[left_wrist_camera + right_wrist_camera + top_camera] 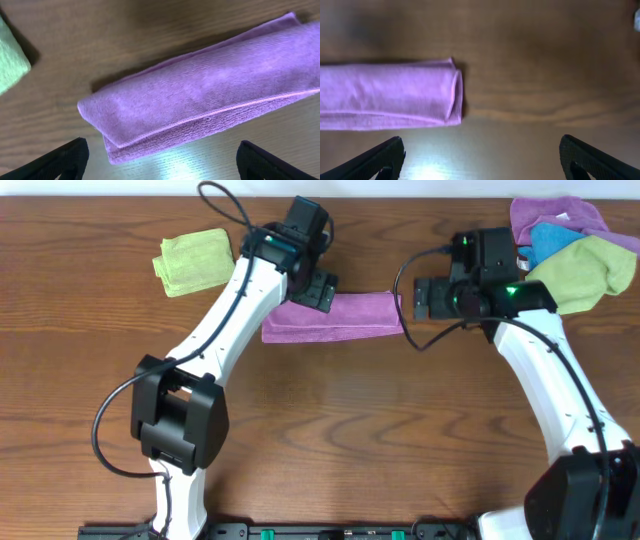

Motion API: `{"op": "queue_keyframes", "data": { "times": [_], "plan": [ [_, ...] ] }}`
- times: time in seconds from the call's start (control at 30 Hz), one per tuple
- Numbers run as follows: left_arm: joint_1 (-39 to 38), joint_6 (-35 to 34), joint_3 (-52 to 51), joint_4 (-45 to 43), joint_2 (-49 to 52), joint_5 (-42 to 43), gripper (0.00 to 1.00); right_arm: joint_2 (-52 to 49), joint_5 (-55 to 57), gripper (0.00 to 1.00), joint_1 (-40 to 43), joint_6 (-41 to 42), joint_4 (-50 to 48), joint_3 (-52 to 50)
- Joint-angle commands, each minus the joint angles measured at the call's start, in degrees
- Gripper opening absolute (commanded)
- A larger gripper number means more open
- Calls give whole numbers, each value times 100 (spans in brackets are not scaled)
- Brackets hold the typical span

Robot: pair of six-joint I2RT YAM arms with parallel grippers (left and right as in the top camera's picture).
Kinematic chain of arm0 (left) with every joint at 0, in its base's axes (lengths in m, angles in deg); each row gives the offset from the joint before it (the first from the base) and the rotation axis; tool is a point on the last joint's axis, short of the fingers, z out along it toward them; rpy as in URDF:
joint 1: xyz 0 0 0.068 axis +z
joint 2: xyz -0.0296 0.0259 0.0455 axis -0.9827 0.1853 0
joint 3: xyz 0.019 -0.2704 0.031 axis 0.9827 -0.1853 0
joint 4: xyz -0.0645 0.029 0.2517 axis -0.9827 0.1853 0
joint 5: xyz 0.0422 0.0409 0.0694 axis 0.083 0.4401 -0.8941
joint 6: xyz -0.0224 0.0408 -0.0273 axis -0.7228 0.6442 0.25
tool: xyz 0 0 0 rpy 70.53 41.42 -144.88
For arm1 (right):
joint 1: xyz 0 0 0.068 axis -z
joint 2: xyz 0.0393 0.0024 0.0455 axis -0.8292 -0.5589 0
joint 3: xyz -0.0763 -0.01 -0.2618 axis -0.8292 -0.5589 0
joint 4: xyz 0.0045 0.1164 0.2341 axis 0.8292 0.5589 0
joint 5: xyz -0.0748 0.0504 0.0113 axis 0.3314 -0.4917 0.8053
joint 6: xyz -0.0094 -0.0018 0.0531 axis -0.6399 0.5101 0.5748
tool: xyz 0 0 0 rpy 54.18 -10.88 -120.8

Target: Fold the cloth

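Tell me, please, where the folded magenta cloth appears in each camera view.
Overhead: the cloth lies as a strip at upper centre.
Left wrist: the cloth slants across the middle, rising rightward.
Right wrist: the cloth lies at middle left, folded end near centre.
Shared landmark: the brown wooden table beneath it.

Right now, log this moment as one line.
cloth: folded long strip, flat | left pincer: open, over left end | right pincer: open, beside right end | grasp: none
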Motion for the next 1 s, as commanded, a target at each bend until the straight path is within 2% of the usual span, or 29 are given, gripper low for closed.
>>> {"op": "queue_keyframes", "data": {
  "times": [0.0, 0.1, 0.13, 0.17, 0.2, 0.23, 0.27, 0.3, 0.33, 0.4, 0.5, 0.6, 0.63, 0.67, 0.73, 0.8, 0.87, 0.97],
  "plan": [
    [129, -389, -11, 85, 398, 382, 95, -341, 129, 99, -20, -90, 81, 55],
    [131, -472, -11, 105, 579, 339, 95, -579, -144, 99, -74, 63, 107, 92],
    [131, -643, -11, 94, 680, 205, 100, -675, -212, 99, -116, 103, 127, 92],
    [151, -748, -11, 83, 754, 168, 86, -739, -234, 96, -136, 160, 153, 92],
    [170, -850, -11, 94, 817, 168, 53, -789, -232, 88, -153, 238, 186, 92],
    [186, -951, -11, 136, 837, 168, 29, -824, -232, 77, -173, 291, 212, 92],
    [195, -1019, -11, 166, 859, 166, 13, -831, -232, 60, -188, 367, 227, 90],
    [192, -1088, -11, 216, 859, 166, 6, -835, -229, 47, -208, 420, 236, 90],
    [190, -1119, -11, 258, 859, 166, 6, -833, -232, 31, -223, 437, 234, 90],
    [181, -1117, -11, 317, 859, 168, 6, -828, -232, 18, -225, 509, 238, 90],
    [140, -1134, -11, 389, 859, 166, 6, -828, -232, 15, -232, 531, 295, 90],
    [105, -1130, -11, 431, 859, 157, 6, -828, -232, 21, -247, 542, 341, 90],
    [103, -1132, -11, 487, 859, 133, 6, -828, -234, 30, -247, 544, 352, 90],
    [103, -1134, -11, 555, 859, 33, 6, -828, -234, 56, -245, 544, 358, 90],
    [107, -1134, -13, 575, 866, -341, 6, -828, -254, 66, -254, 542, 348, 90],
    [142, -1117, -13, 470, 894, -481, 6, -828, -254, 82, -251, 542, 286, 90],
    [188, -1019, -13, 352, 994, -474, 6, -828, -256, 90, -251, 544, 170, 90],
    [227, -931, -13, 291, 1121, -470, 6, -828, -297, 93, -251, 542, 87, 90]
  ]
}}
